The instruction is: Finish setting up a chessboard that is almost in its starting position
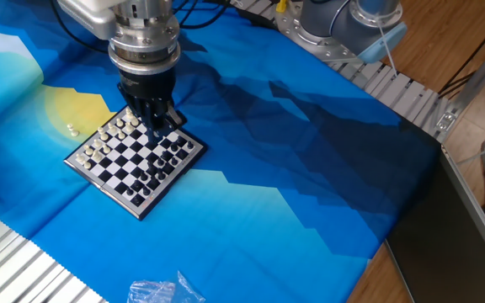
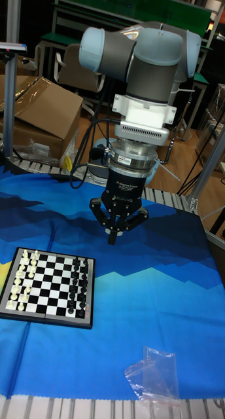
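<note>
Now the end effector [image 2: 113, 237] hangs in the air with its fingers pressed together at the tips. I cannot tell if a tiny piece is pinched between them; nothing shows there. The chessboard [image 1: 135, 154] lies flat on the blue cloth [image 1: 293, 168] that covers the worktop, down at the left side in the tall fixed view. White pieces stand in two rows along one edge and black pieces along the other edge. In the fixed view the end effector covers the far corner of the board, so that spot is hidden.

I think the robot is at the step of going to the piece that is out of place. Next it needs to come down slowly, right over that one small piece, and not bump the others. A crinkly clear bag [image 2: 155, 378] lies near the front edge, well apart from the board.
</note>
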{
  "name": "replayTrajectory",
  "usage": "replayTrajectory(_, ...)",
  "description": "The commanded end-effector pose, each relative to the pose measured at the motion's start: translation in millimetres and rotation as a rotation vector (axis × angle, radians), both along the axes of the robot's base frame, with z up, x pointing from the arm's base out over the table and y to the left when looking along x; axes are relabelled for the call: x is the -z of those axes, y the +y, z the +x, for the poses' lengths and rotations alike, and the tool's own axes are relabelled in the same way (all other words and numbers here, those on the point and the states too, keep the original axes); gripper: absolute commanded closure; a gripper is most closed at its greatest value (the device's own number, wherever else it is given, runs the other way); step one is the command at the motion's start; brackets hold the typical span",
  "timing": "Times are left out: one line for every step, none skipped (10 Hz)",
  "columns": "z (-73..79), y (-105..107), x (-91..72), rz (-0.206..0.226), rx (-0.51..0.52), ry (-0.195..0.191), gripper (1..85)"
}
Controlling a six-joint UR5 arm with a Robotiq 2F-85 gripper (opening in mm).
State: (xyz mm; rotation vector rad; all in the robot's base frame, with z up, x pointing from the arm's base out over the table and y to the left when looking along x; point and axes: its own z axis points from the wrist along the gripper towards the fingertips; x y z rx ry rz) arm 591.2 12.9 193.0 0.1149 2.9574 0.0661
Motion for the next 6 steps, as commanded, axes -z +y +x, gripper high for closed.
replayTrajectory(-0.4, -2, 0.5, 0.007, -0.006, -0.011, 84.7)
replayTrajectory(-3.5, -6, 3.2, 0.006, -0.015, -0.011, 84.7)
replayTrajectory(-6.0, -10, 6.1, 0.006, -0.022, -0.015, 84.7)
replayTrajectory(-9.0, -11, 10.0, 0.022, -0.028, -0.021, 84.7)
replayTrajectory(-11.4, -13, 13.7, 0.029, -0.033, -0.028, 84.7)
replayTrajectory(-14.2, -16, 17.3, 0.034, -0.036, -0.032, 84.7)
